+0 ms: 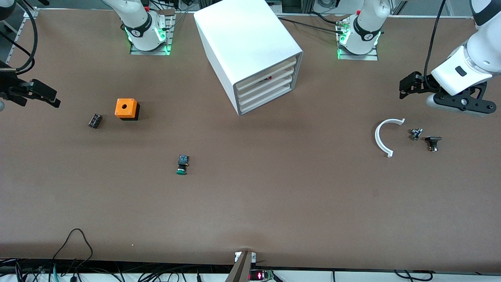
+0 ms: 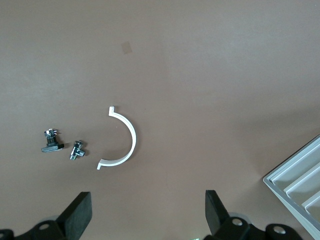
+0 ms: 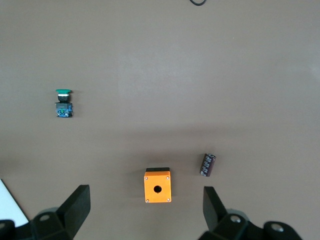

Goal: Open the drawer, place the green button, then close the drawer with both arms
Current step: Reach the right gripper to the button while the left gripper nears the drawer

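The cabinet (image 1: 250, 55) stands on the desk (image 1: 274, 203) between the arm bases, its bottom drawer (image 1: 268, 102) closed. The button (image 1: 182, 164) lies on its side, nearer to the front camera than the orange cube (image 1: 126, 108). The left gripper (image 1: 409, 85) hangs over the left arm's end of the desk and the right gripper (image 1: 43, 94) over the right arm's end, both with jaws wide open, holding nothing.

Looks like a robotics lab: two white arms (image 1: 364, 27) bolted to a big brown table (image 1: 274, 203) on metal base plates lit green, loose cables (image 1: 74, 250) trailing along the edge, small parts scattered around
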Available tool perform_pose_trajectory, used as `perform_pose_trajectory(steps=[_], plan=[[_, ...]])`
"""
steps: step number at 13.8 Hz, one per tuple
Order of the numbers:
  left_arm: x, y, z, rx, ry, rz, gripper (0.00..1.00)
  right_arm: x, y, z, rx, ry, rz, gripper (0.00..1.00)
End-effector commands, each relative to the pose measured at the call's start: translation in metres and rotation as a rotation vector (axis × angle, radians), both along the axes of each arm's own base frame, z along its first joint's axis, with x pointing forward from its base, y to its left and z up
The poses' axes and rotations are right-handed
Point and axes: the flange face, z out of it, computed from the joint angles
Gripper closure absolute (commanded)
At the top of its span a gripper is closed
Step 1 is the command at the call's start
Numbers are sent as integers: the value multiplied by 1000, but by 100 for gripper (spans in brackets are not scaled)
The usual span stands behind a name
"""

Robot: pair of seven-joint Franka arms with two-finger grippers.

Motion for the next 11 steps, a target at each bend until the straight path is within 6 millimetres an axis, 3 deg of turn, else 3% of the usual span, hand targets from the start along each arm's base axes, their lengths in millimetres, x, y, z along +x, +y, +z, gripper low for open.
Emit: perform_pose_trajectory(steps=[1,11], plan=[[3,2,6,14,-1,-24,0,-2,-3,3,-3,-3,7,0],[6,0,6,18,-3,-27,0,1,2,-4,-14,17,20,0]])
